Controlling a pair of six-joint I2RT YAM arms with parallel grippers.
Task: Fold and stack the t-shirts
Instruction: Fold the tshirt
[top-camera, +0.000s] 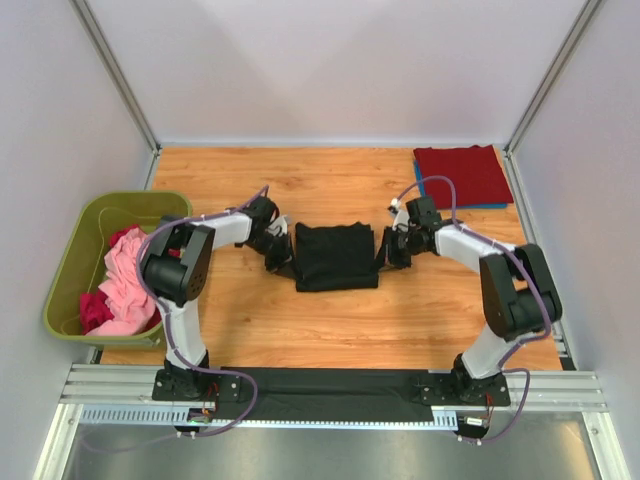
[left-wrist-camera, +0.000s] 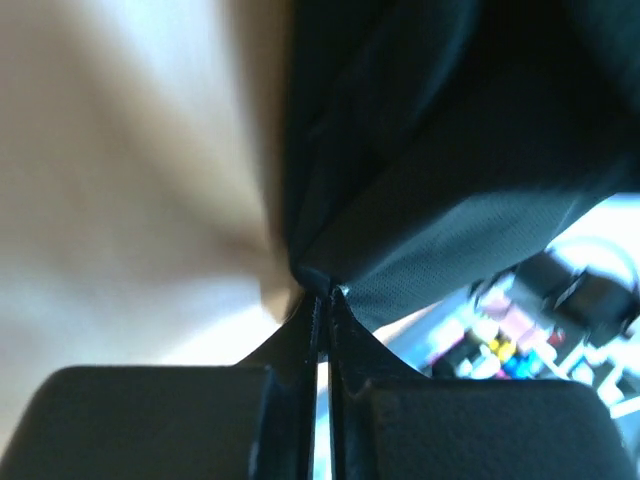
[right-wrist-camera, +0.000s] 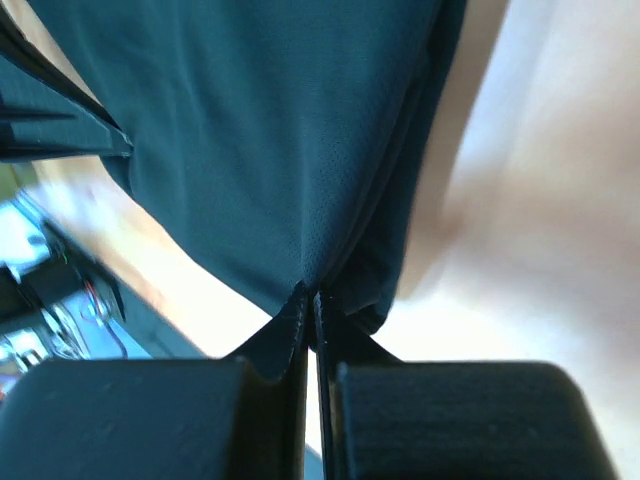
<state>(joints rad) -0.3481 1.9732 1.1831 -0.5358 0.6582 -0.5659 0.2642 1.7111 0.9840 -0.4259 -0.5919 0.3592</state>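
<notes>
Left gripper (left-wrist-camera: 320, 300): jaws were seen closed, with a pinch of the black t-shirt (top-camera: 337, 256) clamped between the tips. In the left wrist view the cloth was drawn to a point right at the fingertips (left-wrist-camera: 296, 335) and fanned out toward the upper right of the frame.

Right gripper (right-wrist-camera: 310, 300): the jaws were likewise closed, clamped on the same shirt's edge. In the right wrist view the fabric was gathered at the tips, lower centre of frame, and spread up to the upper left. No gap was seen between the fingers (right-wrist-camera: 283, 335) beyond the cloth itself.

In the top view the black t-shirt was seen folded into a rough rectangle at the centre of the wooden table (top-camera: 300, 330). It was gripped at its left side by the left gripper and at its right side by the right one.

A folded dark red t-shirt (top-camera: 462, 174) was laid at the upper right of the table, with a blue t-shirt (top-camera: 428, 202) showing under its lower edge.

A pink t-shirt (top-camera: 125, 285) and a magenta t-shirt (top-camera: 95, 308) were bunched in the olive-green bin (top-camera: 75, 250) at the left edge.
</notes>
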